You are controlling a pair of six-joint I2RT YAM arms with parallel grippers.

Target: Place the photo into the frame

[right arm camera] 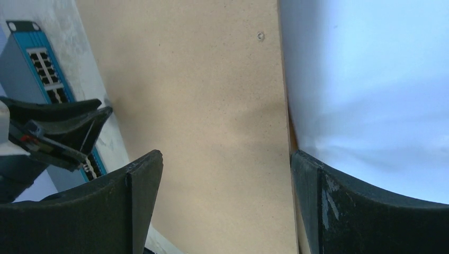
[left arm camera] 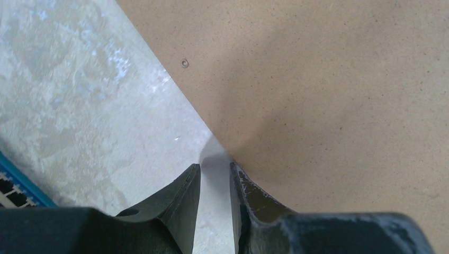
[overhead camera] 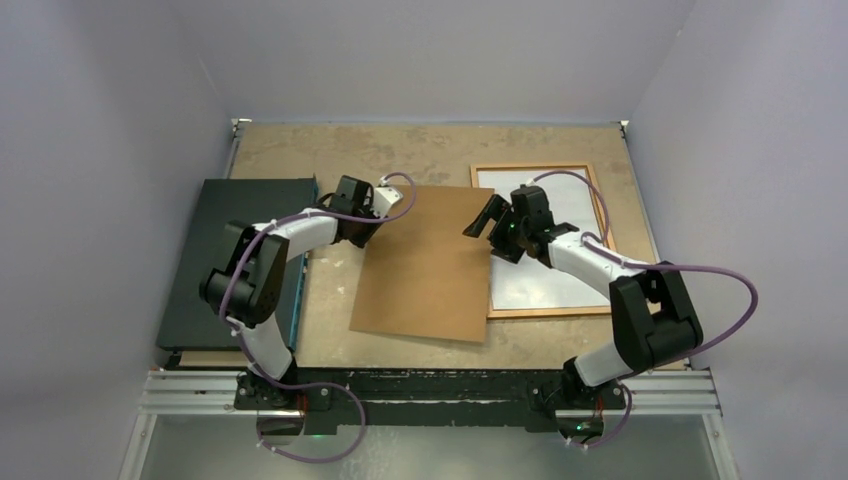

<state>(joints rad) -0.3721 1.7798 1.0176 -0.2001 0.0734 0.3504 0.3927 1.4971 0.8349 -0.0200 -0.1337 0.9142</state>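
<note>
The frame (overhead camera: 530, 168) lies flat at the back right, its inside a plain white glossy surface (right arm camera: 370, 79). The photo's plant print shows in no view. A plain brown backing board (overhead camera: 425, 265) lies mid-table, its right edge over the frame's left rail. My left gripper (overhead camera: 372, 228) is low at the board's left edge near its far corner. Its fingers (left arm camera: 214, 174) stand a narrow gap apart with bare table between them, and the right fingertip (left arm camera: 238, 177) is at the board's edge. My right gripper (overhead camera: 490, 218) is wide open (right arm camera: 225, 159), hovering over the board's right edge, holding nothing.
A dark flat box (overhead camera: 240, 260) lies at the left, with a blue panel of network ports (right arm camera: 42, 63) along its right side. The enclosure's walls close in the back and both sides. The left gripper shows in the right wrist view (right arm camera: 58, 129).
</note>
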